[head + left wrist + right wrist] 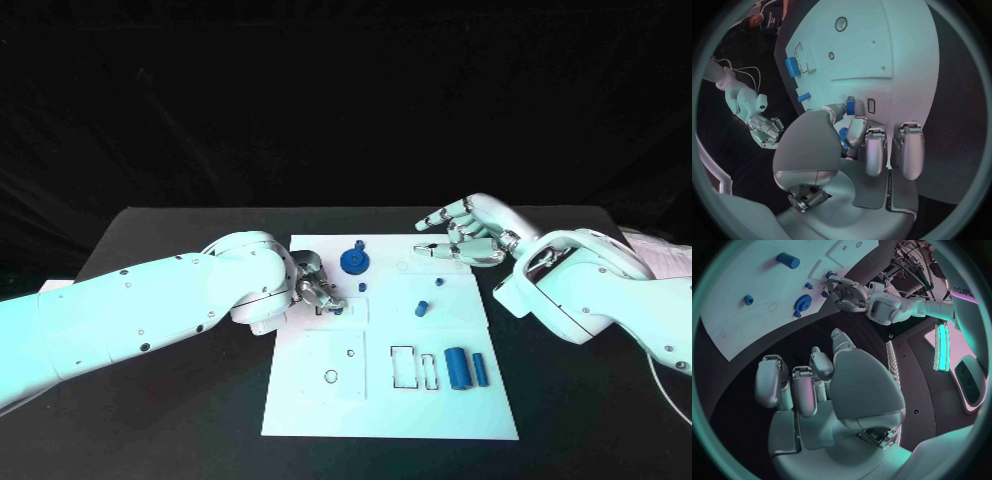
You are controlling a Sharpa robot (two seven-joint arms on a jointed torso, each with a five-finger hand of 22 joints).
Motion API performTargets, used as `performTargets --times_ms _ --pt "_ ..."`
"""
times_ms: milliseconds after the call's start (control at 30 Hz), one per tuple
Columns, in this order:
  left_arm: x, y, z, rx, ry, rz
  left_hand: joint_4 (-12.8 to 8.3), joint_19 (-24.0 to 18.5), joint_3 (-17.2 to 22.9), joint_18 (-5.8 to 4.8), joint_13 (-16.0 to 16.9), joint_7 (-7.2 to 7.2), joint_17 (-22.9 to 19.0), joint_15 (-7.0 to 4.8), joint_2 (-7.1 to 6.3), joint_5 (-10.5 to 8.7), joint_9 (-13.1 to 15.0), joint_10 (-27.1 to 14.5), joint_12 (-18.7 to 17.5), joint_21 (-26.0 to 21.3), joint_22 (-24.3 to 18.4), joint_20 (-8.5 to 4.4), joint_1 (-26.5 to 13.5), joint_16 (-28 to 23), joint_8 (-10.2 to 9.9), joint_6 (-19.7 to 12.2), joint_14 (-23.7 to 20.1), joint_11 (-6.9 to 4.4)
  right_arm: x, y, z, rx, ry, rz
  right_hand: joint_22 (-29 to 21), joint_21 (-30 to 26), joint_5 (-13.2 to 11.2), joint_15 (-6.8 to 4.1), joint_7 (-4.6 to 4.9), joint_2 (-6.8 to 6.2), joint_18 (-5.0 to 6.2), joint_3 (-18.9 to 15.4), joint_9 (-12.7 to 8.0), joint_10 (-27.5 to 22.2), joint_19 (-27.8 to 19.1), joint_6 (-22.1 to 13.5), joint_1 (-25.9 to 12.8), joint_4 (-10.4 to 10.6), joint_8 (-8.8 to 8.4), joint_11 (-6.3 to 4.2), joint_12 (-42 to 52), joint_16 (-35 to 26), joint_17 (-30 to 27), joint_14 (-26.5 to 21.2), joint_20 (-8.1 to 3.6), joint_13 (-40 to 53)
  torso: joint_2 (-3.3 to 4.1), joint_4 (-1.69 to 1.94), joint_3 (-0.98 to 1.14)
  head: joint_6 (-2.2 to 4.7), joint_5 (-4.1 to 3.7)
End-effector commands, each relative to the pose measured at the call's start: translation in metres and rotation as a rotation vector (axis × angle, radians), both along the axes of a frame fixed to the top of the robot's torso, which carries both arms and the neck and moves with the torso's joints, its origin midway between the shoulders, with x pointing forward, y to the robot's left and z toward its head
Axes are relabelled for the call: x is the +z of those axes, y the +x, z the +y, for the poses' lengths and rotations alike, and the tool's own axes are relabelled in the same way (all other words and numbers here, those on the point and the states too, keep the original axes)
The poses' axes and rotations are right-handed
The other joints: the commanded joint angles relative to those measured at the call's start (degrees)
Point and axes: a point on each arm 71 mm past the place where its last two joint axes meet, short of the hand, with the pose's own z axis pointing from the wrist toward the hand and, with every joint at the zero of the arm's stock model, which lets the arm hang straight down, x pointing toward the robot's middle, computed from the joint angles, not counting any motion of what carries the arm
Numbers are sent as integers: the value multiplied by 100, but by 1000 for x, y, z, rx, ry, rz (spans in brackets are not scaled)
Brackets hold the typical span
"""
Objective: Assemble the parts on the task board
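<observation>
The white task board [387, 410] lies mid-table. My left hand [315, 290] is at its left edge and pinches a small blue part [850, 106] between thumb and a finger, just above the board beside a small rectangular slot [871, 105]. My right hand [469, 235] hovers over the board's far right corner, fingers apart and holding nothing. On the board are a blue gear [355, 263], a blue peg [423, 307] and two blue cylinders [457, 368] lying side by side. The right wrist view shows the gear [802, 302] and my left hand [848, 292].
Two narrow rectangular slots [404, 368] lie left of the cylinders, and a round hole [330, 376] sits in the raised panel at the board's near left. Black table [173, 420] surrounds the board on all sides.
</observation>
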Motion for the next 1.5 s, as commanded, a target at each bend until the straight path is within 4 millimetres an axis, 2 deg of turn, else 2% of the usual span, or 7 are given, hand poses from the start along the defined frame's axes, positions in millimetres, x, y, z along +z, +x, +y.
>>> performTargets --times_ms 33,300,367,433,1100,1267,1500 --pt "-5 -3 0 -21 38 28 -1025 514 1045 -90 -8 -25 1508 23 19 27 16 32 10 -4 1337 4 -7 18 39 32 600 -8 -1 0 2 13 -11 0 2 -19 21 -41 -9 24 51 -36 8 14 -11 31 17 11 32 -35 31 -27 720 418 -29 3 -1 2 0 -1 -1" --pt "-6 -4 -1 -31 45 36 -1108 521 1146 -93 14 -29 1508 20 -36 164 44 66 24 3 1350 0 -99 18 45 77 600 -13 -1 0 2 14 -12 1 2 -19 21 -41 -9 24 51 -36 8 14 -11 31 17 11 32 -35 31 -27 720 418 -29 3 3 -1 -3 -12 4" --pt "-6 -4 -1 -31 44 36 -1149 525 1198 -95 29 -36 1508 15 -79 428 78 89 34 7 1359 -7 -195 18 62 108 600 -24 -1 0 2 14 -11 1 2 -19 21 -41 -9 24 51 -36 8 14 -11 31 17 11 32 -35 31 -27 720 418 -29 3 5 -1 -2 -15 0" --pt "-6 -4 -1 -30 43 36 -1167 525 1212 -95 41 -42 1508 12 -93 509 92 101 44 7 1359 -10 -231 18 69 118 600 -26 -2 0 3 15 -11 2 2 -19 21 -41 -9 24 51 -36 8 14 -11 31 17 11 32 -35 31 -27 720 418 -29 3 1 3 -1 -12 -2" --pt "-7 -1 -1 -24 40 53 -1253 536 1262 -100 114 -65 1508 -2 -148 780 167 161 104 19 1381 -32 -370 18 111 161 600 -46 -3 0 3 15 -12 5 -4 -24 42 -42 -10 32 52 -47 9 13 -14 34 15 16 29 -36 27 -31 715 417 -32 -4 3 -1 4 -23 10" --pt "-10 0 -2 -22 47 88 -1227 520 1240 -92 93 -70 1508 -3 -117 796 178 156 85 -2 1348 -34 -435 18 111 164 600 -46 -3 0 4 16 -12 6 -4 -24 42 -42 -10 32 52 -47 9 13 -14 34 15 16 29 -36 27 -31 715 417 -32 -4 -3 2 7 -32 19" --pt "-12 2 -5 -30 65 124 -1087 524 950 -94 101 -123 1508 -25 61 772 225 169 90 1 1357 -45 -688 18 117 220 600 -77 -3 0 4 16 -12 6 -4 -24 42 -42 -10 32 52 -47 9 13 -14 34 15 16 29 -36 27 -31 715 417 -32 -4 -4 5 3 -41 28"
